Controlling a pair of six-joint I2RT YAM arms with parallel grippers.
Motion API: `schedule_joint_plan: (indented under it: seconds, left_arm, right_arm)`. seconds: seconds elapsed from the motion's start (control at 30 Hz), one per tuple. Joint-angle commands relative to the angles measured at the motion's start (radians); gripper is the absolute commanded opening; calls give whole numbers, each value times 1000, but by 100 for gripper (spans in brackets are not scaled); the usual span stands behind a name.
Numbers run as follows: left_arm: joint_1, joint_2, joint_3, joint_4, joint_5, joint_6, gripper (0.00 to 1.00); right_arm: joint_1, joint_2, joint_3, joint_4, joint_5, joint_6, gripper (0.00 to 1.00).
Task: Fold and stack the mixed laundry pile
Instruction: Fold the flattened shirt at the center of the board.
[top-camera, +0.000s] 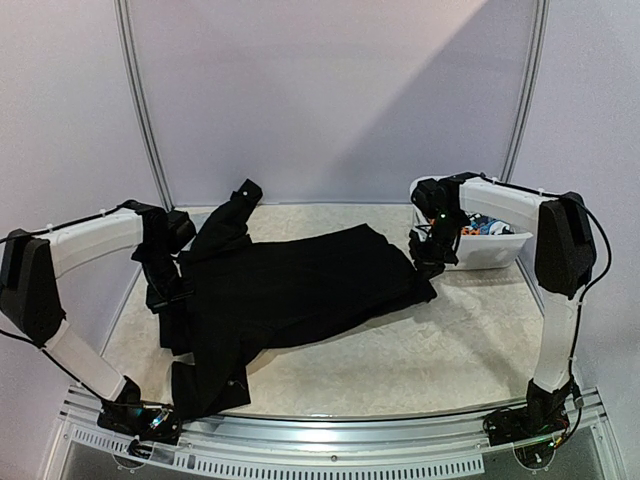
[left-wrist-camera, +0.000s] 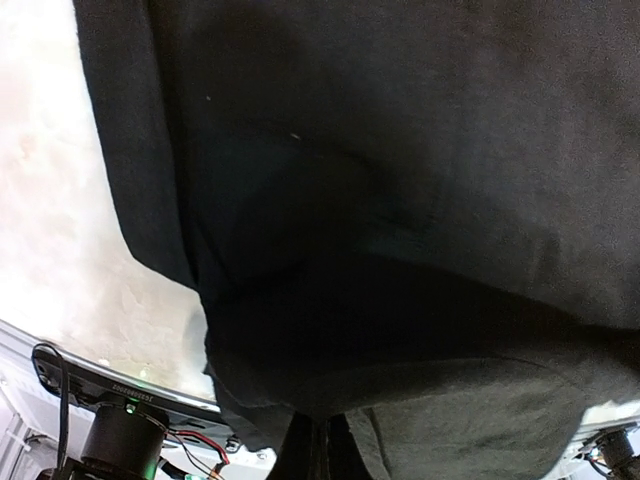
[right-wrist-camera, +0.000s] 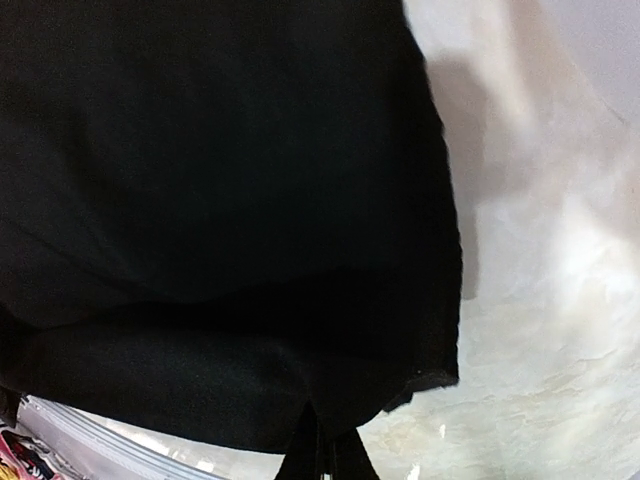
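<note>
Left arm (top-camera: 90, 235) and right arm (top-camera: 510, 205) bend inward, jaws clamped shut.

High rear overview of the whole table (top-camera: 450, 350); both wrist views very close on the same black garment (top-camera: 300, 285).

a: so what's the laundry looking like?

b: mostly one big black long-sleeved garment (top-camera: 300, 285), spread sideways across the middle of the table (top-camera: 450, 340). plain dark cloth, a bit rumpled, not folded.

a: sleeves?

b: one sleeve (top-camera: 232, 212) points toward the far left corner. the other sleeve (top-camera: 205, 380) trails down to the near left edge, cuff bunched up. the body runs off to the right and ends in a straight hem (right-wrist-camera: 440, 300), which sits slightly off the surface with a shadow under it.

a: anything else?

b: a crumpled printed piece (top-camera: 483, 228), blue, orange and white bits, down in the white basket (top-camera: 490, 252) at far right. can't tell its shape.
</note>
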Motion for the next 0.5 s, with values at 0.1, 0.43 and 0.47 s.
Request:
schedule_joint_plan:
  seconds: [0.1,0.43,0.47]
  left_arm:
    - [41,71,47,-2,-2,50,0]
    - [52,166,55,29,35,77,0]
    - [53,173,57,31,41,79,0]
  right_arm:
    - [-36,66,76,-121,2,-16,1]
    - [-36,144,196,-165,-38,12,22]
    - [-36,152,210,-169,-43,13,26]
